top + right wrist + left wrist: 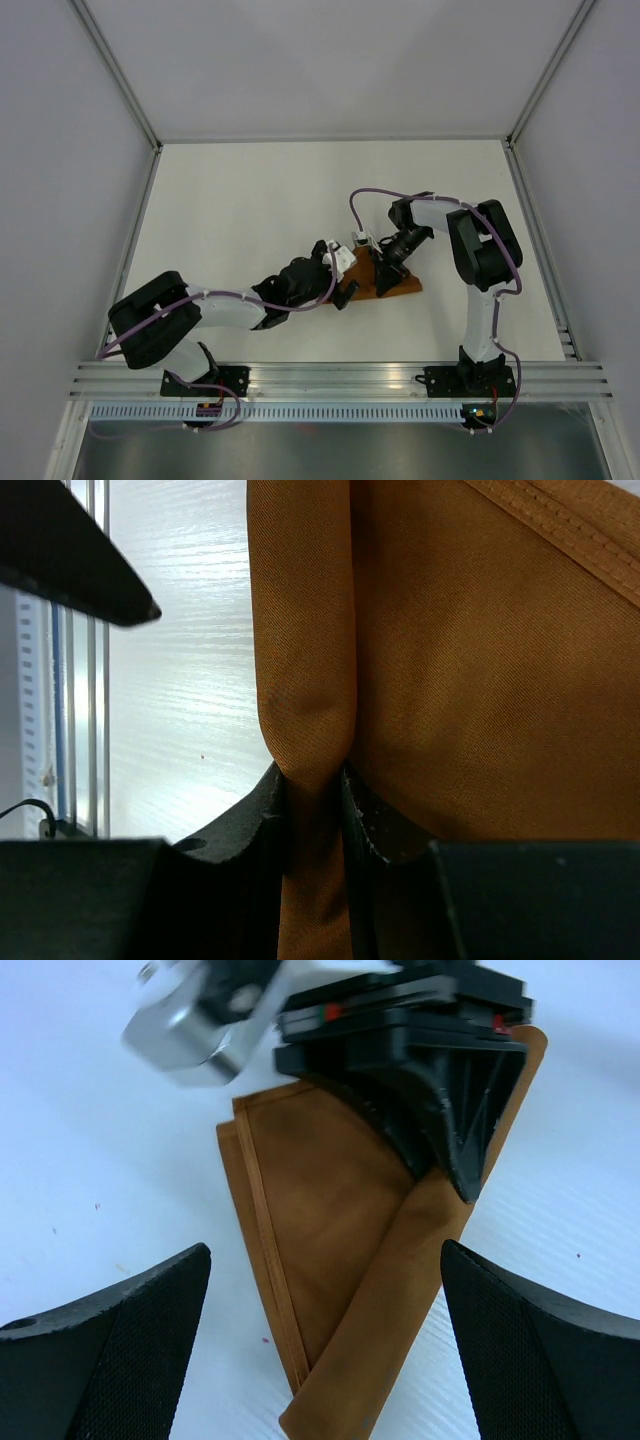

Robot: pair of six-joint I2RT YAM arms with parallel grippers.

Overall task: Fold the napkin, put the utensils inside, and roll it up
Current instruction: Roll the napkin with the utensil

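Observation:
The rust-orange napkin (pixel 402 285) lies folded in a wedge on the white table, with one side rolled into a long tube. In the left wrist view the napkin (pixel 320 1210) lies between my left gripper's (pixel 325 1250) open jaws, which hover at its narrow end without touching it. My right gripper (pixel 312 775) is shut on the rolled edge of the napkin (pixel 480 660), pinching it between both fingers. From above, the left gripper (pixel 348 282) and the right gripper (pixel 384 266) face each other over the cloth. The knife is hidden.
The right gripper's black body (pixel 440 1080) looms at the far end of the napkin in the left wrist view. A left finger (pixel 70 560) shows at the upper left of the right wrist view. An aluminium rail (pixel 340 375) runs along the near edge.

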